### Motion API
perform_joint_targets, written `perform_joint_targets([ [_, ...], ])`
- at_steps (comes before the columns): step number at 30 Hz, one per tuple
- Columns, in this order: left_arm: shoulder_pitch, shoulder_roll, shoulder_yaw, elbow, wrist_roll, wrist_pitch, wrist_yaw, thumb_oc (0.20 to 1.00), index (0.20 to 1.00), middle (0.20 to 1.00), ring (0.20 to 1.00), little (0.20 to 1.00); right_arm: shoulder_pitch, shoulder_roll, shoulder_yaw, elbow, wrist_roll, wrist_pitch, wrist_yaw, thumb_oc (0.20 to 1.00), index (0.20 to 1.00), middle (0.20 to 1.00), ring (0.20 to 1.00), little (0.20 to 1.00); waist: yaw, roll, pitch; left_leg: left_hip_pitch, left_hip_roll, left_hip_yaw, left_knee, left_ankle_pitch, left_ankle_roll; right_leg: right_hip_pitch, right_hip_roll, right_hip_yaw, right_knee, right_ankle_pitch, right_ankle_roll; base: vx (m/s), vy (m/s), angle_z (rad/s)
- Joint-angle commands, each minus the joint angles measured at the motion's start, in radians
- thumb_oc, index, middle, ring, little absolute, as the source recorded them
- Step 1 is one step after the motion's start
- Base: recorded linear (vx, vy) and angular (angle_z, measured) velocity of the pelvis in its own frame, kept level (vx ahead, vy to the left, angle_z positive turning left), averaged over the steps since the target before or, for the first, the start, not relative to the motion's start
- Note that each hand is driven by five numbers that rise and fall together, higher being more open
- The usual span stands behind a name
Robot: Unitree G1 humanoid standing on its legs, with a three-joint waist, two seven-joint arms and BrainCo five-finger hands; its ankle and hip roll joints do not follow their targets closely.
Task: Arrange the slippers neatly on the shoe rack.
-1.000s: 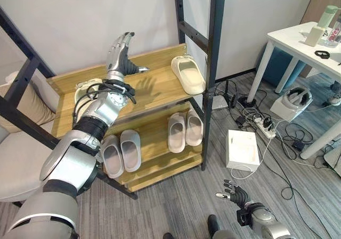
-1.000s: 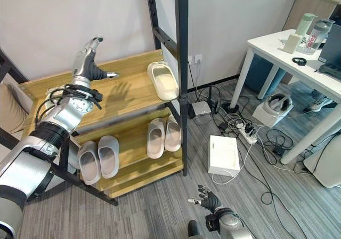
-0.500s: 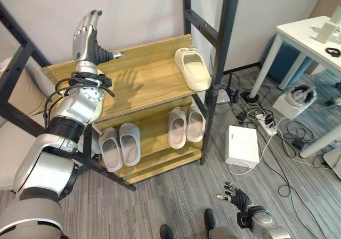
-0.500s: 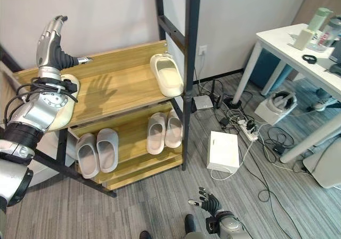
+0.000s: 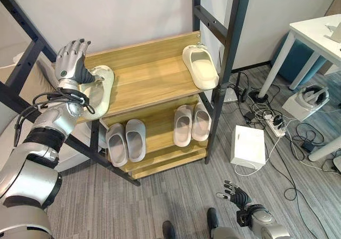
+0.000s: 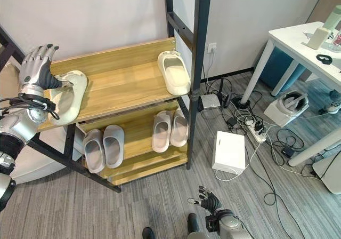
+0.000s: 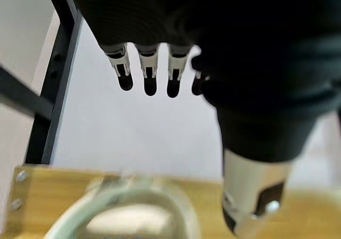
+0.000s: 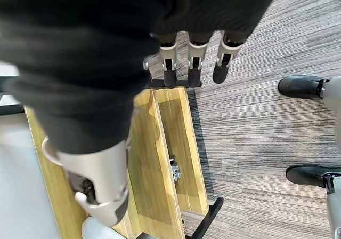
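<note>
A cream slipper [image 5: 99, 89] lies at the left end of the wooden shoe rack's top shelf [image 5: 146, 76], overhanging its edge. My left hand [image 5: 71, 64] stands open just beyond that slipper's left side, fingers straight up and thumb by its rim; the left wrist view has the fingers [image 7: 149, 74] above the slipper [image 7: 121, 213]. A matching cream slipper [image 5: 201, 66] rests at the shelf's right end. On the lower shelf sit a grey pair [image 5: 126, 141] and a beige pair [image 5: 191, 124]. My right hand [image 5: 236, 194] hangs open low over the floor, away from the rack.
Black metal frame posts [image 5: 230, 41] rise by the rack's right end, and a slanted bar [image 5: 32, 41] crosses its left. A white box [image 5: 249, 145], a power strip with cables [image 5: 273, 124] and a white table [image 5: 319, 33] stand to the right.
My left hand has come down and leftward from above the top shelf to beside the left cream slipper. The camera has shifted too. The right hand stays low.
</note>
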Motion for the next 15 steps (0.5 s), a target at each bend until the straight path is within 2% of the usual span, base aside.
perform_joint_targets([
  [1, -0.171, 0.008, 0.010, 0.090, 0.067, 0.032, 0.023, 1.000, 1.000, 1.000, 1.000, 1.000, -0.038, 0.003, 0.044, -0.028, 0.037, -0.042, 0.004, 1.000, 1.000, 1.000, 1.000, 1.000, -0.006, -0.035, 0.023, 0.061, -0.005, -0.048, -0.005, -0.041, -0.045, 0.034, -0.054, 0.002, 0.010, -0.017, 0.102, -0.01, 0.005, -0.07],
  [8, -0.247, -0.024, -0.044, 0.236, 0.118, 0.097, 0.029, 1.000, 1.000, 1.000, 1.000, 1.000, -0.044, -0.011, 0.063, -0.048, 0.063, -0.050, 0.004, 1.000, 1.000, 1.000, 1.000, 1.000, -0.022, -0.047, 0.039, 0.043, 0.000, -0.033, -0.005, -0.039, -0.044, 0.002, -0.054, 0.015, 0.013, -0.010, 0.105, 0.00, 0.003, -0.02],
  [15, -0.311, -0.052, -0.057, 0.328, 0.082, 0.124, -0.007, 1.000, 1.000, 1.000, 1.000, 1.000, -0.049, -0.015, 0.071, -0.071, 0.074, -0.049, 0.004, 1.000, 1.000, 1.000, 1.000, 1.000, -0.040, -0.055, 0.050, 0.020, 0.001, -0.022, -0.005, -0.035, -0.044, -0.029, -0.053, 0.028, 0.012, 0.004, 0.109, -0.01, 0.007, -0.08],
])
